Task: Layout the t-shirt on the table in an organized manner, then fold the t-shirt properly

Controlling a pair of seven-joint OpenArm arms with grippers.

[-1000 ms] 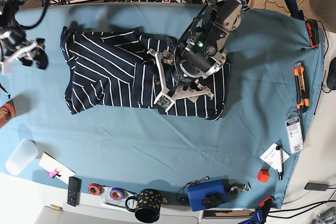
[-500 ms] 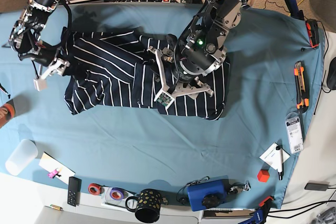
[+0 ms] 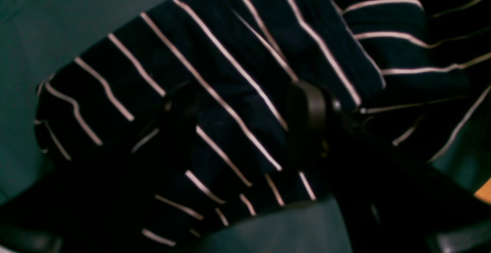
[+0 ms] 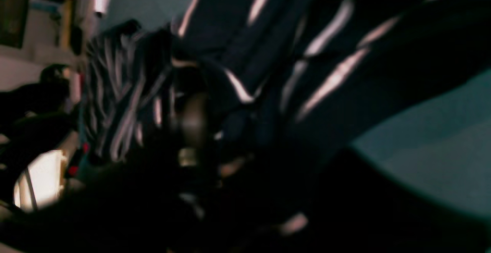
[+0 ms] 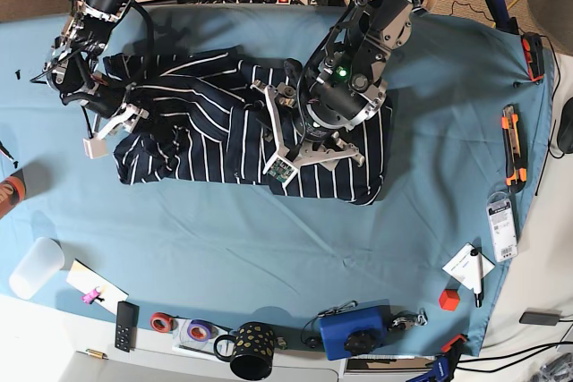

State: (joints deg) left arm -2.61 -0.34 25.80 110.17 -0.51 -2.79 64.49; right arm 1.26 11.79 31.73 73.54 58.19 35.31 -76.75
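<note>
Since a second ago we are seeing the right gripper (image 5: 115, 106) coming in from the table's edge onto the near end of the t-shirt (image 5: 192, 131), and that end of the cloth is now bunching and pulling inward under it, while the left gripper (image 5: 300, 136) is staying put above the shirt's middle. In the right wrist view we are looking at blurred striped folds crowding around the dark fingers (image 4: 191, 118); the jaws are partway together with cloth between them, yet we cannot tell whether they are truly pinching it. In the left wrist view we are seeing the left gripper's two fingers (image 3: 312, 109) standing apart, hovering over the striped fabric, not clamped. The t-shirt is lying across the table (image 5: 269, 248), rumpled beneath the right gripper and flatter beyond the left one, its far hem just past the left arm. Teal cloth is showing on both sides of each tool.
</note>
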